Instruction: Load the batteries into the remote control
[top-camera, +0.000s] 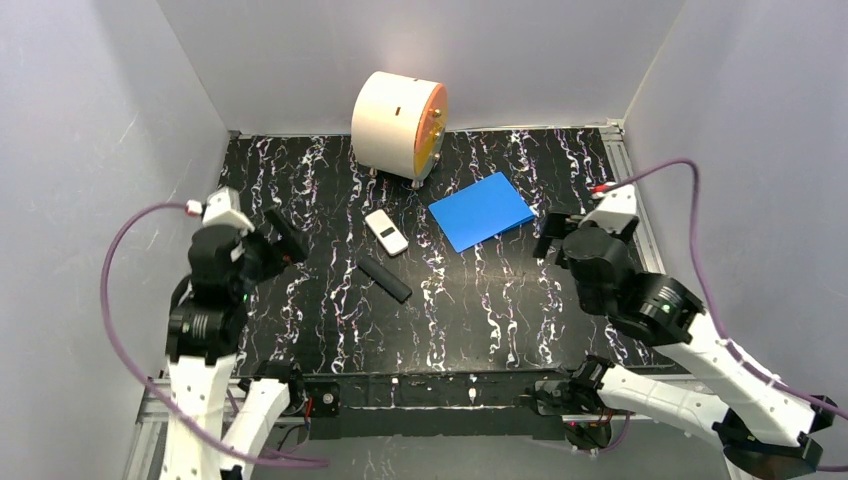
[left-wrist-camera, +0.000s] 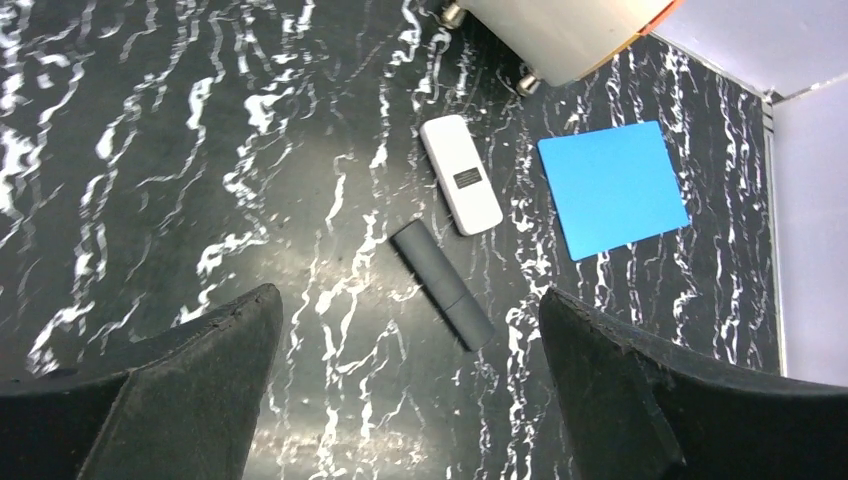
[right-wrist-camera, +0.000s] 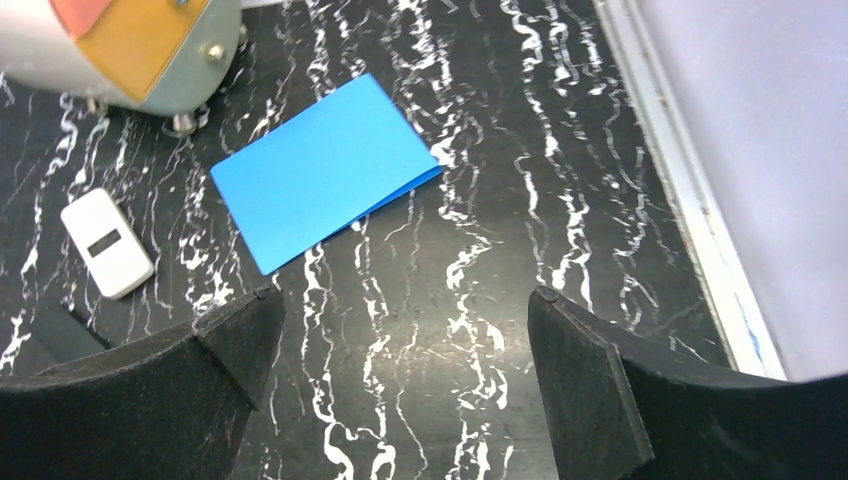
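Plainly, left claw and right claw both gape wide, gripping nothing, above the table.

Counter: glossy black marble-look, white veins. White remote: smooth plastic. Dark remote: matt. Blue sheet: matt.

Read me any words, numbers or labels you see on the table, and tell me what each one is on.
No text here can be read.
On the white remote: a small dark label with pale marks, too small and blurred to read.
On the black remote, the blue sheet and the cream drum: no writing shows.
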